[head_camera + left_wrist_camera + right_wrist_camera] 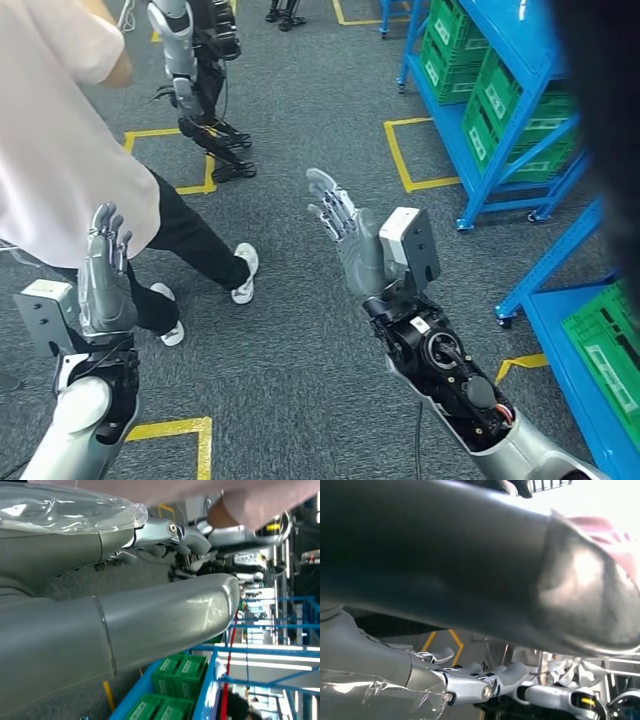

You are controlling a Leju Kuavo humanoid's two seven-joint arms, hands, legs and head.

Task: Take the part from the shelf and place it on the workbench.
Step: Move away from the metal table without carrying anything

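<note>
Both arms are raised in front of the robot over the grey carpet floor (302, 330), and neither is carrying anything. The left robot hand (106, 275) has its fingers straight and apart, empty, with a person in a white shirt (53, 130) standing right by it. The right robot hand (343, 235) is spread as well, palm up-ish, holding nothing.

The blue shelf (490, 130) is off to the robot's right, well apart from both hands, stacked with green crates (494, 100). Another blue rack with a green crate (604, 350) sits closer, at the lower right. I can't pick out the part itself; if it's in one of those crates, it's hidden from here. No counter shows up in these shots either, so I can't say whether a part is lying on it.

So honestly this fits two stages: heading to the shelf with bare hands, or hands bare because the part is already set down somewhere out of sight. There's also another robot (192, 60) standing further back.
</note>
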